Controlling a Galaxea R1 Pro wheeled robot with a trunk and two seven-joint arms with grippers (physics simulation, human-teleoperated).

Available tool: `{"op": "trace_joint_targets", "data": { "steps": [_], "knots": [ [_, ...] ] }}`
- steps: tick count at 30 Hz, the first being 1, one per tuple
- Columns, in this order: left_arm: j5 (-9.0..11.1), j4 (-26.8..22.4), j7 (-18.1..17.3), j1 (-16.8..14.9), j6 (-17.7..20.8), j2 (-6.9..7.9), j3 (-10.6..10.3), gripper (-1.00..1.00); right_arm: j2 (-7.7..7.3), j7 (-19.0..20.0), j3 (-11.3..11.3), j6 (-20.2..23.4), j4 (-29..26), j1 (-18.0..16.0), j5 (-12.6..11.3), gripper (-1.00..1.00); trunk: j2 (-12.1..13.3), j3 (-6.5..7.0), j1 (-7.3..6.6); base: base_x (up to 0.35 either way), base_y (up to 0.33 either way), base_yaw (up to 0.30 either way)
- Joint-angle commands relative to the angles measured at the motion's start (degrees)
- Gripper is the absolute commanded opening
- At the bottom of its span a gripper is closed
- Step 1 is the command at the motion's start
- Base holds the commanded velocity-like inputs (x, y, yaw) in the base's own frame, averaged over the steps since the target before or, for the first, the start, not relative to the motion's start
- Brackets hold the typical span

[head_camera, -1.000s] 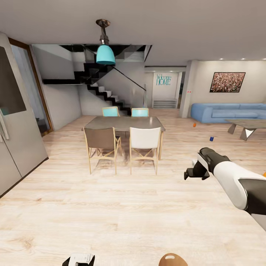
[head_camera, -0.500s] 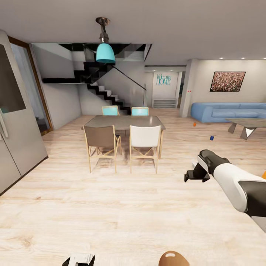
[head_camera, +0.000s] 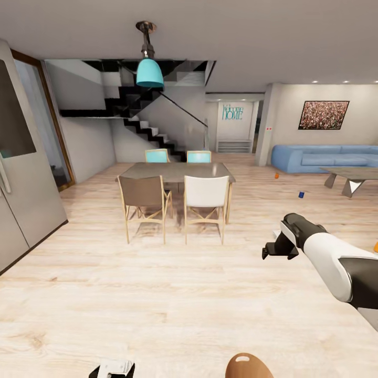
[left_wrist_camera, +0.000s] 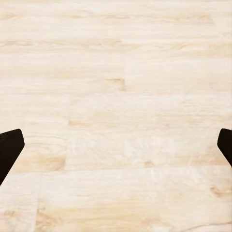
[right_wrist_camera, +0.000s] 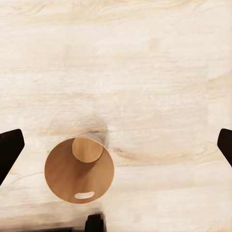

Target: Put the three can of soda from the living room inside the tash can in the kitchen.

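Soda cans lie far from you on the living room floor: an orange can [head_camera: 376, 245] at the right edge past your right arm, a dark blue can [head_camera: 301, 195] farther off, another orange can [head_camera: 276, 176] before the blue sofa [head_camera: 320, 159]. Nearest you, the wooden trash can [right_wrist_camera: 79, 169] stands upright on the floor below your right gripper [right_wrist_camera: 116, 145], whose fingers [right_wrist_camera: 9, 147] are apart. Your left gripper [left_wrist_camera: 116, 147] likewise has its fingers [left_wrist_camera: 9, 147] spread over bare planks. A dining table [head_camera: 176, 173] with chairs sits mid-room.
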Motion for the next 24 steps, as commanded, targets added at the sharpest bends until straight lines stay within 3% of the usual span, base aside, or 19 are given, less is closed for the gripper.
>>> {"op": "trace_joint_targets", "data": {
  "steps": [1,24],
  "knots": [
    [0.0,0.0,0.0,0.0,0.0,0.0,0.0,1.0,-0.04,0.0,0.0,0.0,0.0,0.1,0.0,1.0,-0.4,-0.18,0.23,0.0,0.0,0.0],
    [-0.3,0.1,-0.1,0.0,0.0,0.0,0.0,1.0,-0.27,0.0,-0.1,-2.1,0.0,4.6,0.0,1.0,-9.6,-4.31,5.28,0.0,0.0,0.0]
  ]
}}
